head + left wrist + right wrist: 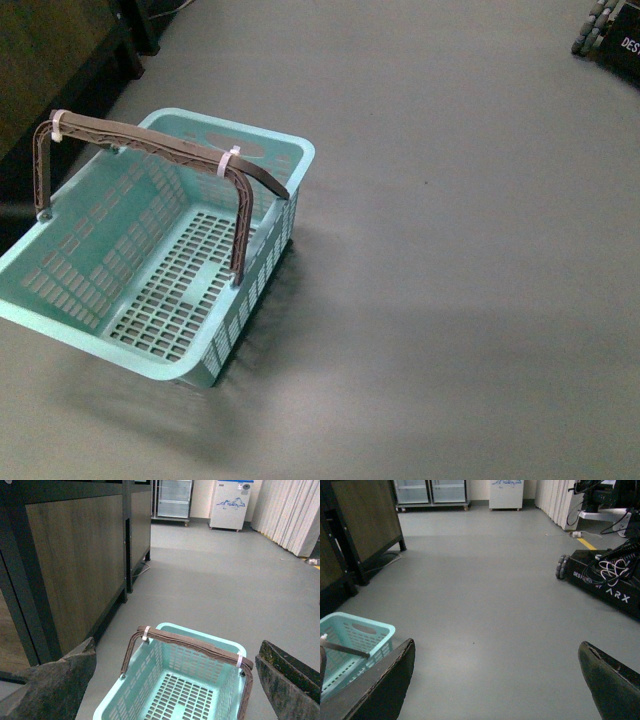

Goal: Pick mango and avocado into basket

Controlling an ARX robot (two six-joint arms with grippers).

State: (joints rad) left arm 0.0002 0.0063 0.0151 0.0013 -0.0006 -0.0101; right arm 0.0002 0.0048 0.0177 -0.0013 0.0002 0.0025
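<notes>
Two end effectors show in the wrist views, both spread wide and gripping nothing. The left end effector [177,647] hangs over the basket [110,245], and the right end effector [497,647] hangs over bare floor. The basket stands on the grey floor [450,250] at the left of the front view, turned at an angle. Its brown handle [160,140] is upright across the middle and carries white zip ties [228,160]. A dark wood-panelled cabinet [75,570] stands near the basket's left side. To the basket's right and beyond it, the floor runs wide and smooth. A black wheeled robot base [605,580] sits at the far right. Glass-door coolers [172,500] and a pale curtain [290,515] line the far end of the room.
</notes>
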